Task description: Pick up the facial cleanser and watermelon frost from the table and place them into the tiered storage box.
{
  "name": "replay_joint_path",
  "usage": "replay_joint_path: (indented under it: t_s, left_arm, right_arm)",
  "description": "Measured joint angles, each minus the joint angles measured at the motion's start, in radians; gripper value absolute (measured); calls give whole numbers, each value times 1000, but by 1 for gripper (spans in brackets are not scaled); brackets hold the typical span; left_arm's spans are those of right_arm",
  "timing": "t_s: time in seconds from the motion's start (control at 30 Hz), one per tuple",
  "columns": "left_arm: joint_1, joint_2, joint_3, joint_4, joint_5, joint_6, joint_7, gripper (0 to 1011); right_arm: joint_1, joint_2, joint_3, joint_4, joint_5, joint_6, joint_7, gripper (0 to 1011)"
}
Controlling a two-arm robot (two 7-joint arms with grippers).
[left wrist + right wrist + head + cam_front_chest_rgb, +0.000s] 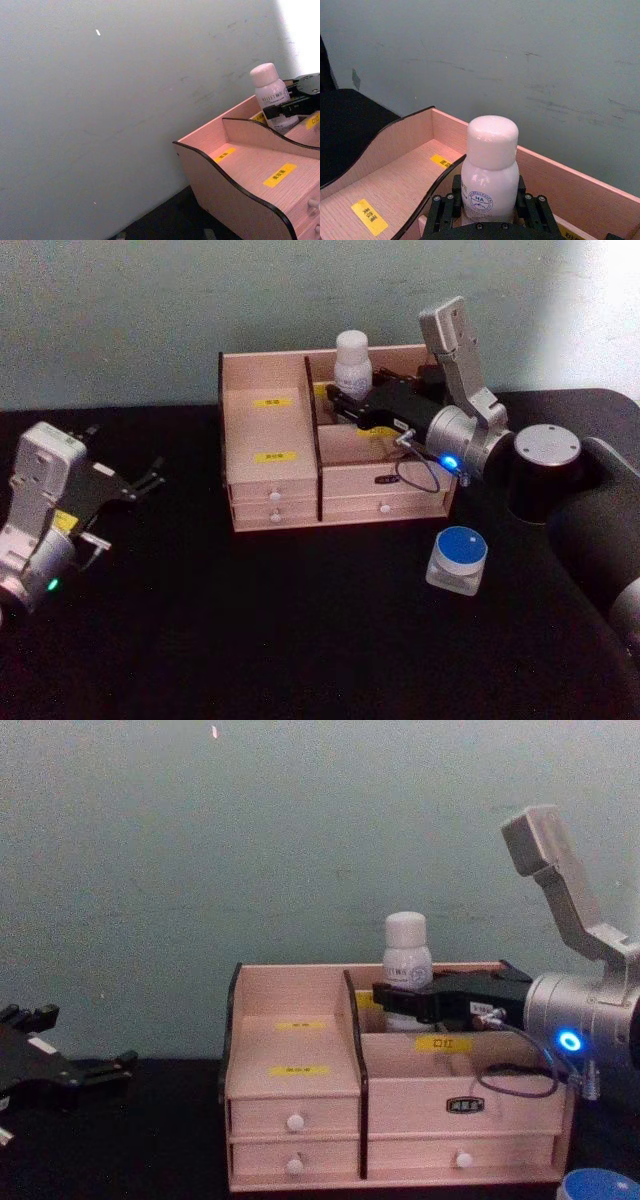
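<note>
- Where we're at: the right gripper has its fingers clamped on either side of the white bottle. The bottle is upright in the back right compartment of the storage box, just beside the middle divider. We can't see if its bottom is actually resting on the wood.
- So the big worry for us: let go while it's hanging and it drops, wobbles and tips. It's tall and narrow, so we reckon it won't forgive much.
- Pulling back with the fingers barely parted could drag the bottle along or knock it against the divider.
- That wire loop hanging off the wrist sits right in front of the box. We could see it snagging the box edge and yanking the whole thing across the desk.
- The blue-lidded jar is on the desk just under the right arm, so a low swing back would bump it.
- The left gripper sits well off to the left, fingers apart and holding nothing, so no trouble there.
</note>
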State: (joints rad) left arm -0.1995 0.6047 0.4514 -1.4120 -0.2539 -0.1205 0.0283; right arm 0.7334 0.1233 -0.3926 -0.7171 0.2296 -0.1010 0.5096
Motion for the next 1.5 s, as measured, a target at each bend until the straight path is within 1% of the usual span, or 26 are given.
replay_joint_path:
  t_s: [0.7, 0.77, 0.83, 0.9, 0.93, 1.0, 1.03, 1.13, 1.17, 1.2, 1.27, 1.5]
  left_arm:
    - [0, 0, 0, 0, 0, 0, 0, 1001]
    - [0, 0, 0, 0, 0, 0, 0, 1001]
    - [0, 0, 0, 0, 0, 0, 0, 1001]
    - [0, 0, 0, 0, 0, 0, 0, 1001]
    - [0, 0, 0, 0, 0, 0, 0, 1001]
    - [0, 0, 0, 0, 0, 0, 0, 1001]
    - [0, 0, 0, 0, 0, 0, 0, 1001]
    - [0, 0, 0, 0, 0, 0, 0, 1001]
    - [0, 0, 0, 0, 0, 0, 0, 1001]
    - [0, 0, 0, 0, 0, 0, 0, 1001]
    - [0, 0, 0, 0, 0, 0, 0, 1001]
    - [0, 0, 0, 0, 0, 0, 0, 1001]
  right_arm:
    - [-2, 1, 0, -1, 0, 1, -2, 591]
    - [-2, 1, 0, -1, 0, 1, -3, 613]
    - [-2, 1, 0, -1, 1, 1, -3, 685]
    - [-2, 1, 0, -1, 0, 1, -4, 724]
    - [-2, 1, 0, -1, 0, 1, -4, 783]
    - [-2, 1, 0, -1, 0, 1, -4, 820]
    - [-2, 1, 0, -1, 0, 1, -4, 872]
    - [-2, 1, 0, -1, 0, 1, -4, 920]
    - [-2, 1, 0, -1, 0, 1, -4, 964]
    - [-2, 1, 0, -1, 0, 1, -4, 983]
    - [-2, 1, 0, -1, 0, 1, -4, 1000]
    - [-2, 1, 0, -1, 0, 1, -3, 1000]
